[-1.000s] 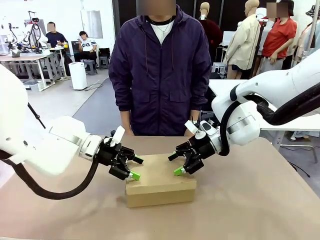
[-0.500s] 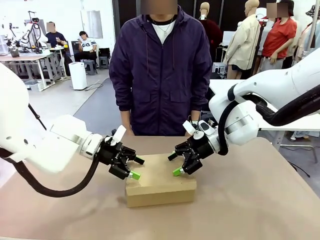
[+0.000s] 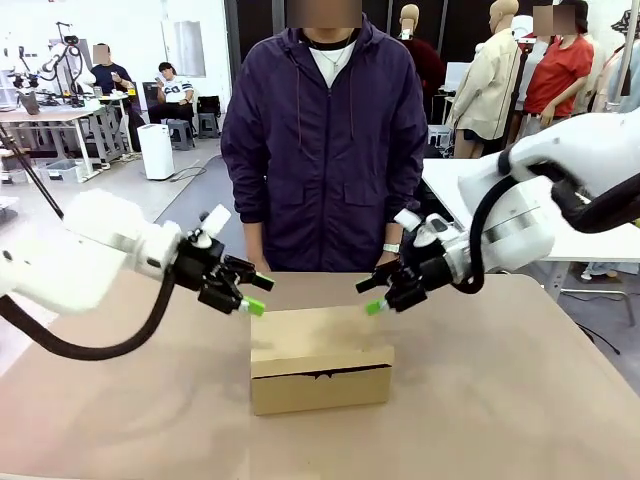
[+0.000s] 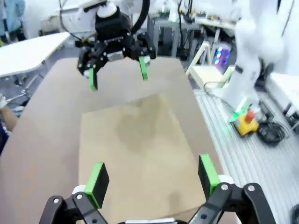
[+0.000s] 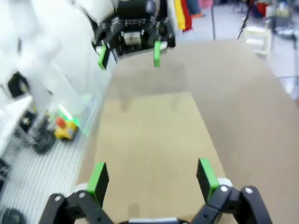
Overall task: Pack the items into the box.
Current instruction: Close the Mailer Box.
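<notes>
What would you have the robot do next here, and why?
Probably keep both arms backing away. The box sits with its lid down, front flap slightly ajar, and the left tool and right tool hang open and empty above it, touching nothing.

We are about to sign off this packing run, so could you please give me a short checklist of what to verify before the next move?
1. Box lid down: ok, though a slight gap shows along the front edge.
2. Left gripper open and empty: ok.
3. Right gripper open and empty: ok.
4. Both grippers off the box: ok.
5. Items inside the box: cannot tell, the lid hides them.
</notes>
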You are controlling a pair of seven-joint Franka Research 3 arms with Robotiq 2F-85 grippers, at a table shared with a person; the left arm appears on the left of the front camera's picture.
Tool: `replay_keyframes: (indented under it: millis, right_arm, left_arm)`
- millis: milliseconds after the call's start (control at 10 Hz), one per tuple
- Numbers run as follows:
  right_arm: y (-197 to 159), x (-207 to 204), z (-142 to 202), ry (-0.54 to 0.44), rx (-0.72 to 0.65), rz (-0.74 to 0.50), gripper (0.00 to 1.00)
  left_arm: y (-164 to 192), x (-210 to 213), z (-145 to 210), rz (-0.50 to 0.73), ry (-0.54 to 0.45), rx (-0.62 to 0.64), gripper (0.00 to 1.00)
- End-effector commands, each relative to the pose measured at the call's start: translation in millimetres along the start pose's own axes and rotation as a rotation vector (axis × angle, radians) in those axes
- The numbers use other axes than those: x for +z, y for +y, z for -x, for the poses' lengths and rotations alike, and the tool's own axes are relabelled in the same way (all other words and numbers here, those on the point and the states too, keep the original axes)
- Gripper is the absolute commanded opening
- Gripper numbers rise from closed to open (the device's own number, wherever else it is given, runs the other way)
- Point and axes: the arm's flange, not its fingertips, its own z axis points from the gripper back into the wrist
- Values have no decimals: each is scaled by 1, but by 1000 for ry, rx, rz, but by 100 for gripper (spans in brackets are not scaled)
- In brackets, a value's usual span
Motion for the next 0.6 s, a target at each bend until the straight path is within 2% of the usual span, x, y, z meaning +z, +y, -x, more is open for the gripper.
replay_keyframes:
  millis: [0,100,200,300,400,500]
  right_arm:
    - [22,41,-26,-177,-248,41,100]
    - [33,61,-33,-279,-437,97,100]
    - [48,84,-32,-375,-596,66,100]
    - [60,106,-24,-434,-713,91,100]
    - [72,130,-8,-473,-786,113,100]
    - [87,154,16,-420,-849,125,100]
  left_arm:
    - [-4,38,-14,46,-84,170,100]
    - [-11,65,-15,47,-96,336,100]
    - [-24,99,-12,-25,-149,506,100]
    - [-40,130,-4,-47,-169,635,100]
    - [-55,164,3,-90,-219,715,100]
    - [-68,198,14,-158,-264,803,100]
